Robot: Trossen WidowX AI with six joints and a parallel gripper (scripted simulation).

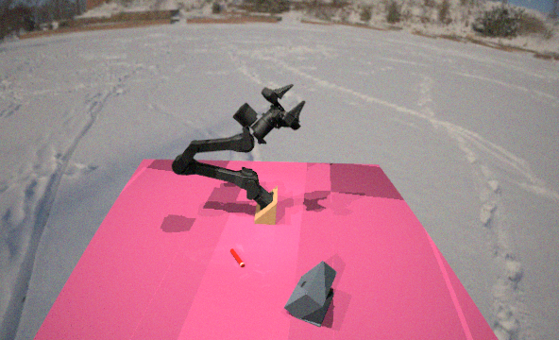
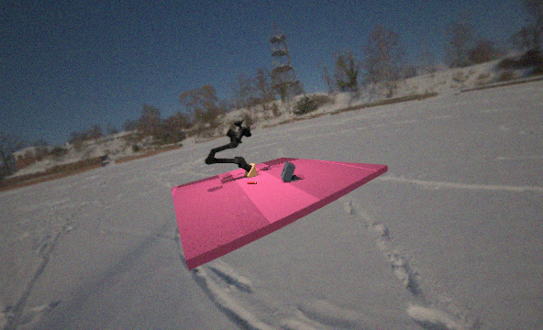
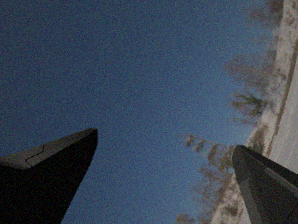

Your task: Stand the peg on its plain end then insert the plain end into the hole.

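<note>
A red peg (image 1: 236, 256) (image 2: 251, 182) lies flat on the pink table (image 1: 166, 283) (image 2: 226, 220). Its whitish band shows at the end nearer the top camera. A grey-blue block with a sloped panel (image 1: 311, 292) (image 2: 288, 171) stands to the right of the peg in the top view. One dark hole (image 1: 303, 284) shows in its face. My gripper (image 1: 298, 93) (image 3: 166, 144) is wide open and empty, high above the table and far from the peg. The wrist view shows only the two fingers against sky and snow, with neither peg nor panel.
A yellow-tan wedge (image 1: 269, 213) (image 2: 251, 170) stands at the arm's base, behind the peg as the top camera sees it. The arm (image 1: 218, 144) is folded up above the table's back part. The table's far edge runs behind the base.
</note>
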